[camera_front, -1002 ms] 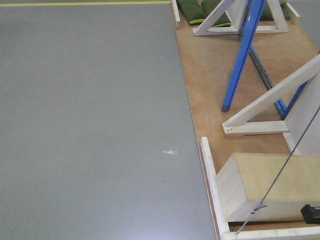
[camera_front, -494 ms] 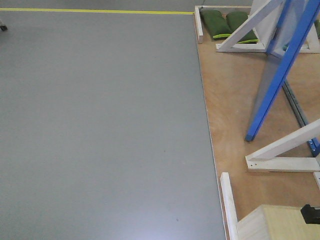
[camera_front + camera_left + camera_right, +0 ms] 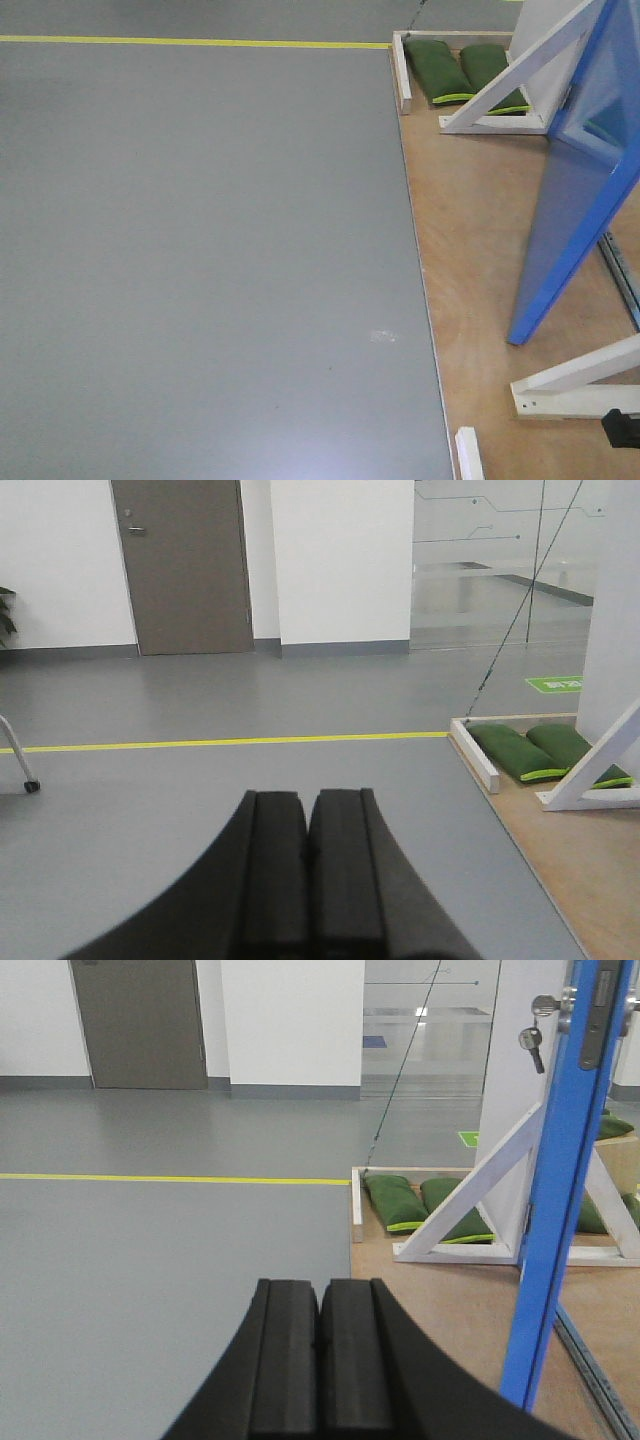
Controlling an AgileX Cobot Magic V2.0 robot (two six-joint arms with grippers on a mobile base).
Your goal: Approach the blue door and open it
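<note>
- My left gripper [image 3: 308, 880]: one pair of black fingers pressed together, nothing between them.
- My right gripper [image 3: 320, 1360]: one pair of black fingers, likewise pressed together and holding nothing.
- Grey floor [image 3: 200, 250] lies beneath both grippers. It is crossed by one yellow line [image 3: 200, 42].
- One blue door [image 3: 575, 210] stands upright on a plywood platform [image 3: 470, 230], ahead and to my right. It is nearly edge-on in the right wrist view, and neither gripper touches it.
- One key [image 3: 531, 1042] hangs beside the door's edge, high up.
- Two white braces in the front view: one far [image 3: 497, 92], one near [image 3: 580, 385].
- A low white kerb [image 3: 402, 75] bounds the platform's far corner. Inside it lie two green sandbags [image 3: 438, 68] [image 3: 488, 62], side by side.
</note>
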